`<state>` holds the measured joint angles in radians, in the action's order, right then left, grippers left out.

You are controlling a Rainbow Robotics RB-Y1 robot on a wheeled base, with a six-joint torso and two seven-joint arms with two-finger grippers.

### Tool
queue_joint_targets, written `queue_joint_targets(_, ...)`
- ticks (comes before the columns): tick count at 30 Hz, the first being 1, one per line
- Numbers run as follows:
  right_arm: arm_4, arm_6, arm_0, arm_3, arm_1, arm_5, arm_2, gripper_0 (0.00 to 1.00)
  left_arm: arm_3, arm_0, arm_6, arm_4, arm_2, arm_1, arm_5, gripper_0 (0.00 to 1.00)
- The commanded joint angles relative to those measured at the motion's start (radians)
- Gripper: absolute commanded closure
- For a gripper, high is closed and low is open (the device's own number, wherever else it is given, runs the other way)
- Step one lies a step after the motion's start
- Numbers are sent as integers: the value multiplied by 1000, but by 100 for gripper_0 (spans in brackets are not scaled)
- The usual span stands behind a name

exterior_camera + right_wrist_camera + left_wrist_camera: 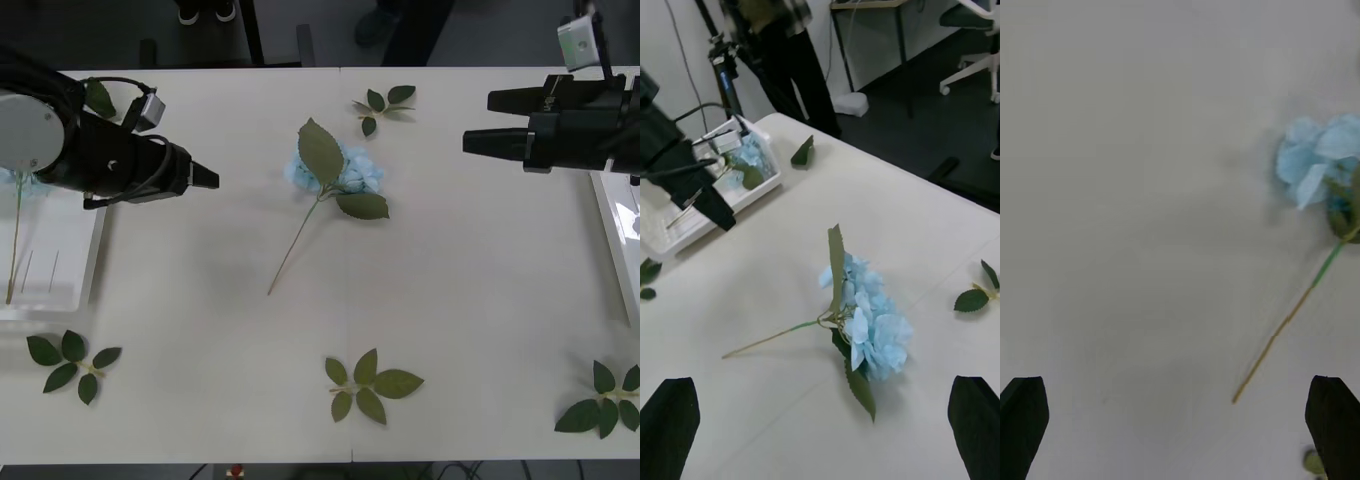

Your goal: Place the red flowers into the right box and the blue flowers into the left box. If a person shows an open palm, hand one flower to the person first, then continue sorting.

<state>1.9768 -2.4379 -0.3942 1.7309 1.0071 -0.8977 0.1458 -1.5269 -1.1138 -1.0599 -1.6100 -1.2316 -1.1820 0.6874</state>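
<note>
We saw a blue flower (pixel 340 170) lying mid-table (pixel 200 330), untouched. The left gripper (pixel 205 176) hovered beside the left box (pixel 50 290) (another blue flower inside), fingers spread and pointing inward; the right gripper (pixel 480 122) reached in level from the opposite side, fingers parted, holding nothing.

Office/lab rm: swivel chair (pixel 974 64), desk (pixel 865 6), tripod (pixel 724 71).

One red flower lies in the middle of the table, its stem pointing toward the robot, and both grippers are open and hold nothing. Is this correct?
Not quite: the flower in the middle of the table is a blue flower, not red, as the front view shows. The rest stands: its stem points toward the robot, and the left gripper and right gripper have open jaws holding nothing.
</note>
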Motion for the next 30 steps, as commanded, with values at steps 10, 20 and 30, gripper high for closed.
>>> queue_joint_targets(10, 174, -267, 15, 12, 31, 138, 147, 3, -2, 0, 727, 711, 250, 372, 647, 0)
queue_joint_targets(20, 235, -267, 14, -83, -62, 74, 147, 3, 93, 0, 868, 846, 250, 616, 707, 0)
queue_joint_targets(30, 157, -267, 15, -188, -166, -158, 0, 4, 257, 0, 870, 952, 250, 800, 580, 0)
